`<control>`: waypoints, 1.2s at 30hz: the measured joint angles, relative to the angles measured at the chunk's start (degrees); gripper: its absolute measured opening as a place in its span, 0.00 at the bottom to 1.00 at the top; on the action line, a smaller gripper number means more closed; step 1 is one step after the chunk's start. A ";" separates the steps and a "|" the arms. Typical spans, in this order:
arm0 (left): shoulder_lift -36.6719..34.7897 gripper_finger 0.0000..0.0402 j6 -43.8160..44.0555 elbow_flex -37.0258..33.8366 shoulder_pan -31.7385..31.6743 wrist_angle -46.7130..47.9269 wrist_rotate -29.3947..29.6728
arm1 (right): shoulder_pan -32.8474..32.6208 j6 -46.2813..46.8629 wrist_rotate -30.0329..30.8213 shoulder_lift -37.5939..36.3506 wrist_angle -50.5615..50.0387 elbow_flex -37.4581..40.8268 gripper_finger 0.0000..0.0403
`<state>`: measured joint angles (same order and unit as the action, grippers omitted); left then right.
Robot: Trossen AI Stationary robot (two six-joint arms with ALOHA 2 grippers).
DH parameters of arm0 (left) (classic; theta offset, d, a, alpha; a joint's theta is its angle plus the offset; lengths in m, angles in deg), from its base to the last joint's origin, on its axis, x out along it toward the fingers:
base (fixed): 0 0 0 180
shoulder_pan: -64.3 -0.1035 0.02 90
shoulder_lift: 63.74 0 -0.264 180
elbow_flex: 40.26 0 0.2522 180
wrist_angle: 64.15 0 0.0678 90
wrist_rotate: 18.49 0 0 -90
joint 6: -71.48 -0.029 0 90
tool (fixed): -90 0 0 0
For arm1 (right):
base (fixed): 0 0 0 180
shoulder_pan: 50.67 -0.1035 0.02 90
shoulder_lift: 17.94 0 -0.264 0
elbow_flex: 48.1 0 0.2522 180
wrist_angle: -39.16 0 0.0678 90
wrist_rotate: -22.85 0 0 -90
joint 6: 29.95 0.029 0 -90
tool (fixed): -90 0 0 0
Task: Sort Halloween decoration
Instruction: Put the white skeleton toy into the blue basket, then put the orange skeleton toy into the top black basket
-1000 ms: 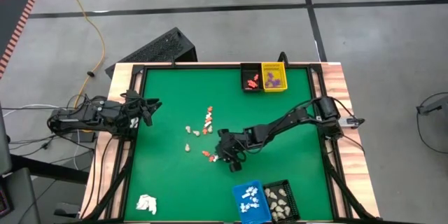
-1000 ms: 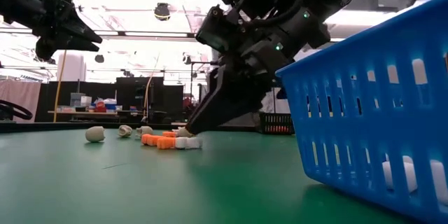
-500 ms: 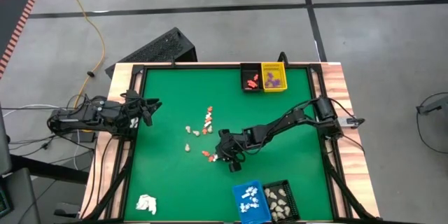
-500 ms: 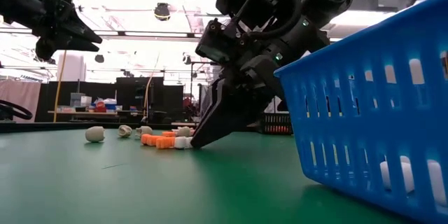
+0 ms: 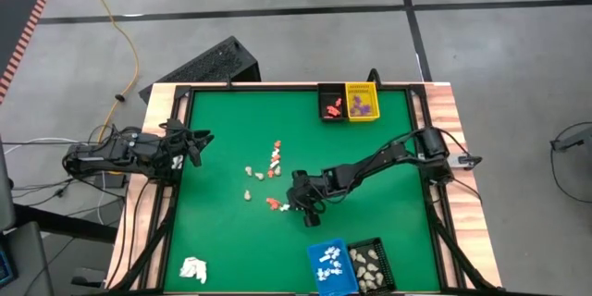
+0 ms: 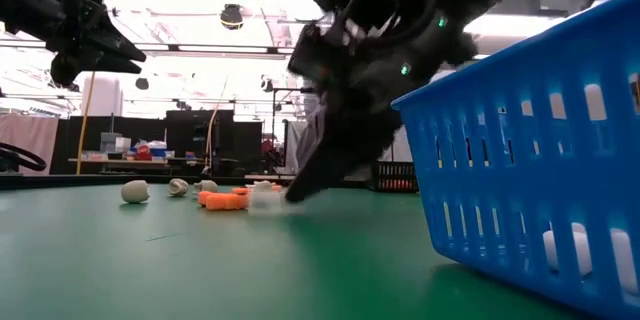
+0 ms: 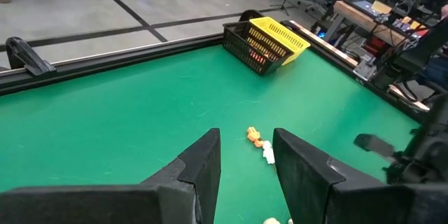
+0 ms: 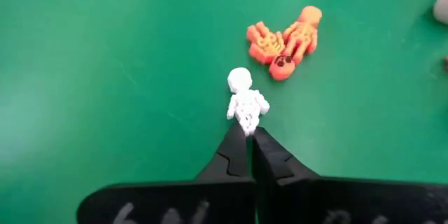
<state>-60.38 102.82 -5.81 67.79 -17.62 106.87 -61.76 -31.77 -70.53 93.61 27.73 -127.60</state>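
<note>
Baskets ring your mat: blue basket (image 5: pixel 328 266) nearest, yellow basket (image 5: pixel 362 102) far. Your right gripper (image 8: pixel 250 134) is pinched together on the white skeleton (image 8: pixel 246 101), mid-mat beside two orange skeletons (image 8: pixel 284 40). Left gripper (image 7: pixel 245 155) hangs parted over the mat's left edge, empty.

Four baskets (image 5: pixel 362 102) — roughly ten loose figurines (image 5: pixel 274 204)

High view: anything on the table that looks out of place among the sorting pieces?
Yes: a white wadded lump lies alone at the green mat's near-left corner, larger than the figurines and far from the baskets. Otherwise, loose pieces sit mid-table and the right gripper pinches a white skeleton.
</note>
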 joint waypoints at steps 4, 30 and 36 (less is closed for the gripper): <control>0.00 0.30 0.00 0.00 0.00 0.00 0.00 | -1.02 0.34 0.00 -4.98 -3.95 -0.06 0.01; 0.00 0.30 0.00 0.00 -0.01 0.72 -0.17 | -19.90 53.00 -8.53 -21.72 -22.26 -0.17 0.12; 0.00 0.30 0.92 0.00 -0.01 0.74 -0.20 | -20.44 55.54 -8.70 -21.30 -23.68 -0.17 0.21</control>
<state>-60.38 103.73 -5.81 67.78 -16.87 106.67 -82.20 23.77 -79.23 72.31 4.05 -127.77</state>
